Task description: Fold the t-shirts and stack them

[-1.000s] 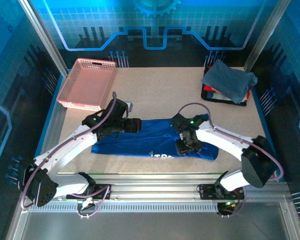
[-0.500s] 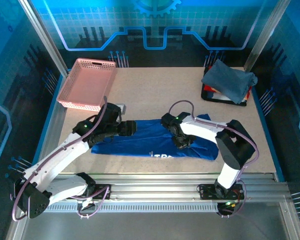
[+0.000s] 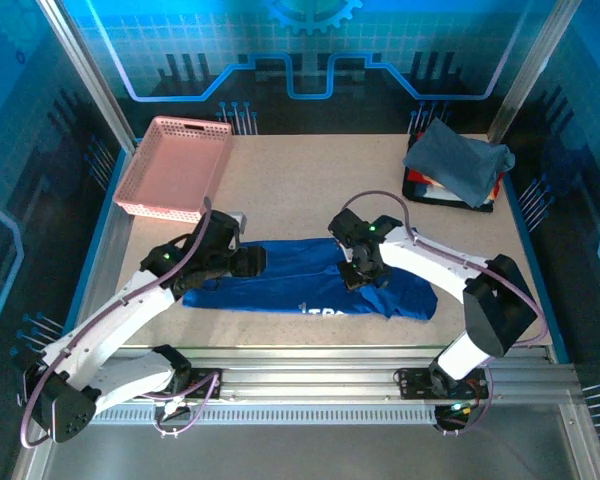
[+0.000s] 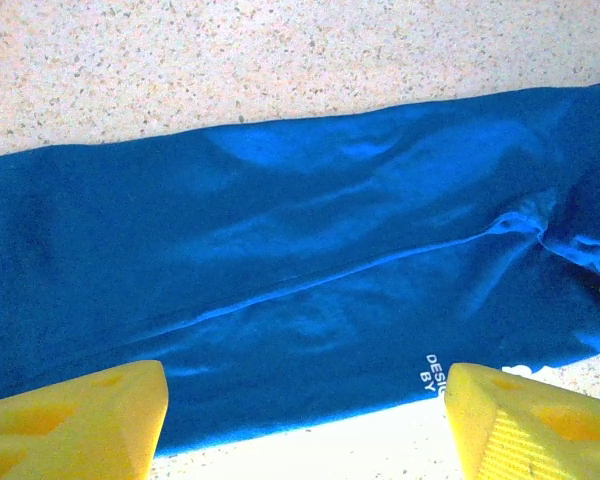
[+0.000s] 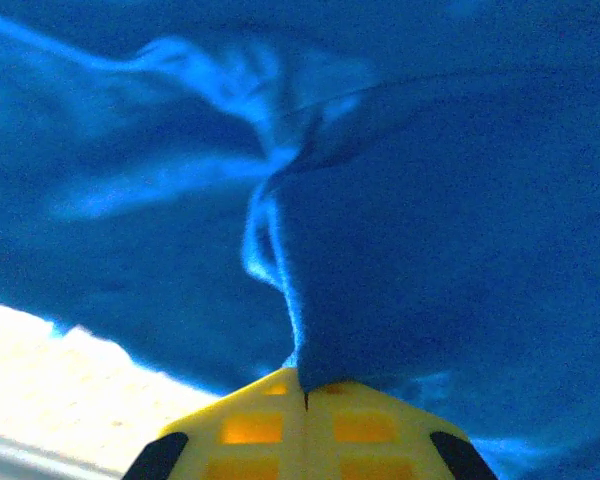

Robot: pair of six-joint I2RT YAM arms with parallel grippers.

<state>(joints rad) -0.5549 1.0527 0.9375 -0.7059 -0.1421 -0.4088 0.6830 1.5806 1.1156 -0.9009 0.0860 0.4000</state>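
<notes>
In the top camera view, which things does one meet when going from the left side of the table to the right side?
pink basket → left gripper, open → right gripper, shut on the blue t-shirt → grey-blue t-shirt

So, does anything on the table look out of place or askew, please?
The slate grey-blue cloth t-shirt lies crumpled across a red-and-black tray at the far right corner. The royal-blue t-shirt bunches where the right gripper pinches it.
</notes>
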